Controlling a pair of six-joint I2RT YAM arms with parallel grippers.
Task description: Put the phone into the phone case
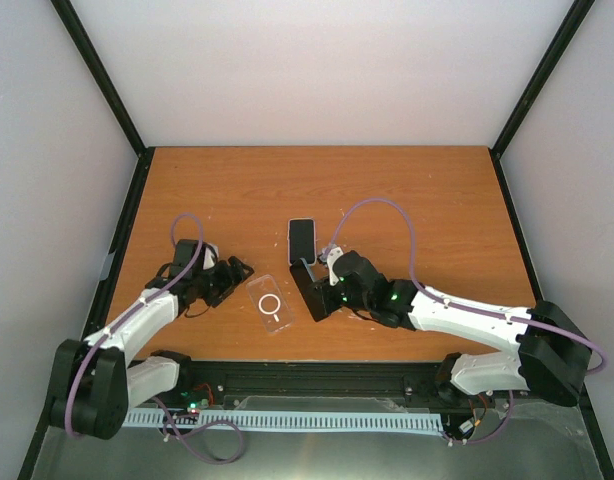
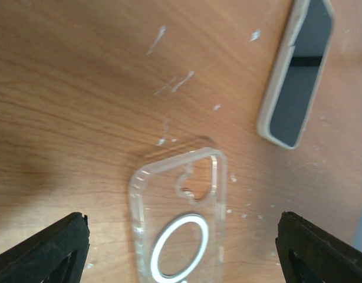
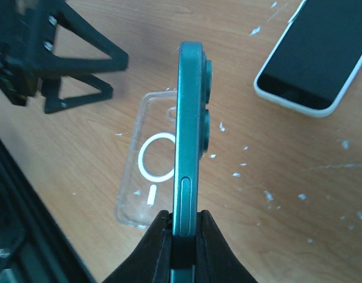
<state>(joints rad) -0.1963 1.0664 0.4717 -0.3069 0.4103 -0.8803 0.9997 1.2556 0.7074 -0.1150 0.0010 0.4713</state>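
Top view: the right end effector (image 1: 325, 288) is pinching the phone (image 1: 309, 293), holding it on its edge just right of the clear case (image 1: 268, 305). The case lies flat near the front of the counter (image 1: 407, 190). The left end effector (image 1: 235, 280) sits just left of the case, spread wide with nothing in it. A second phone (image 1: 302, 238) in a white shell lies flat a bit further back.

Left wrist: the two fingers (image 2: 51, 250) sit way apart at the bottom corners. The camera-cutout end of the case is on the wood between them, touching neither. The second phone is at top right, screen up.

Right wrist: the teal phone shows edge-on, clamped between the two pads, camera bumps facing right. The case lies flat behind it to the left, white ring showing. Can't tell if the phone's far end touches the counter.
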